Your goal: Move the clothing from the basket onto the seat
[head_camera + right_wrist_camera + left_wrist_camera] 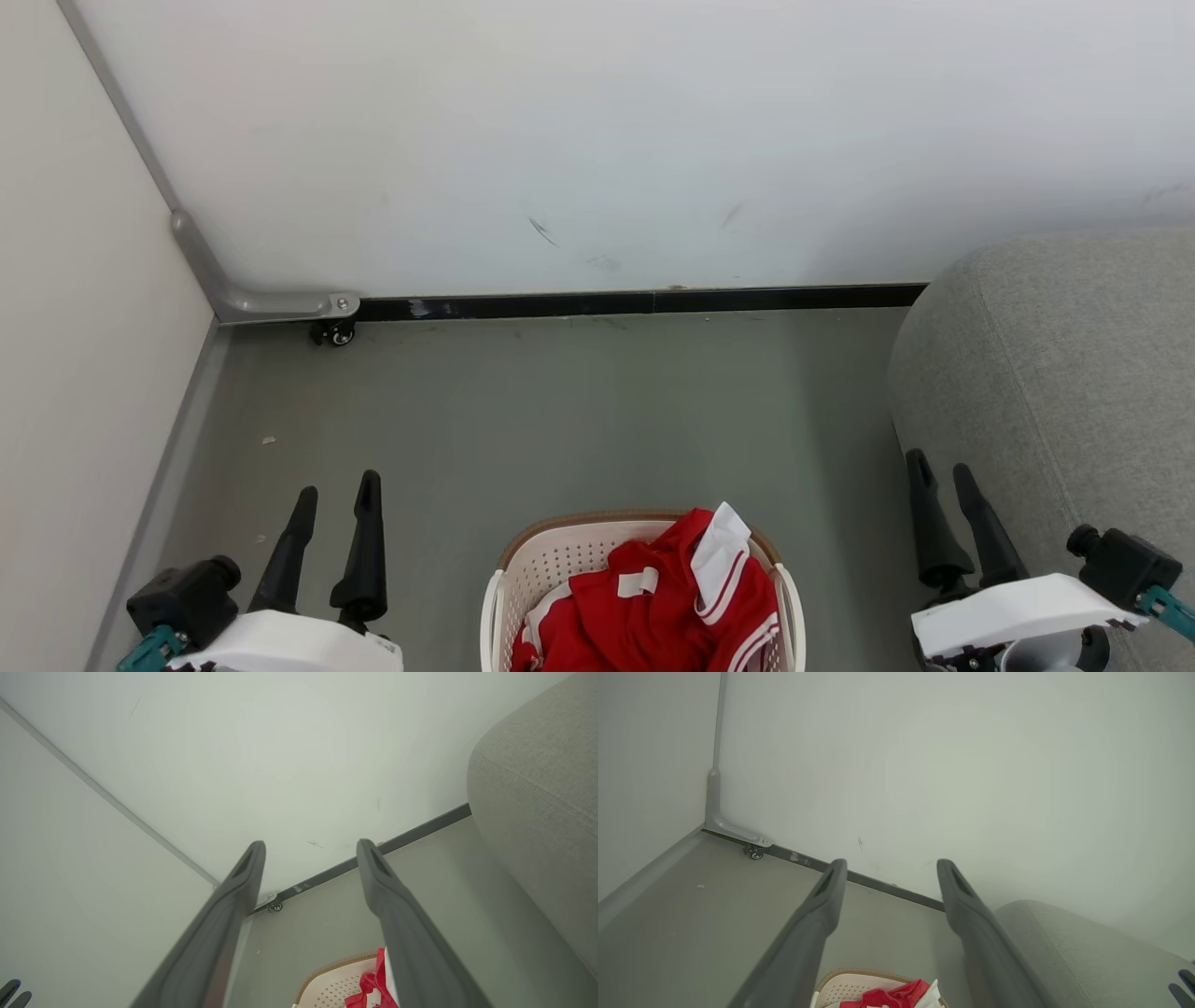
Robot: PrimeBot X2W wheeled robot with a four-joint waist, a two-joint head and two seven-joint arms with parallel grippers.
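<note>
Red clothing [658, 597] with white striped trim lies piled in the cream perforated basket [546, 560], which stands on the floor at the bottom centre of the head view. The grey fabric seat [1055, 373] fills the right side. My left gripper [336, 490] is open at the lower left, apart from the basket. My right gripper [938, 471] is open at the lower right, in front of the seat's edge. In the left wrist view the clothing [887, 996], basket [845, 987] and seat [1069, 947] show past my open left gripper [892, 868]. The right wrist view has the basket [334, 984], clothing [369, 987], seat [537, 802] and open right gripper [310, 847].
A white wall [607, 140] with a dark baseboard [644, 302] closes the far side, and a pale panel [75, 373] runs along the left. A grey metal bracket with a small castor [334, 331] sits in the corner. Grey floor [560, 411] lies between basket and wall.
</note>
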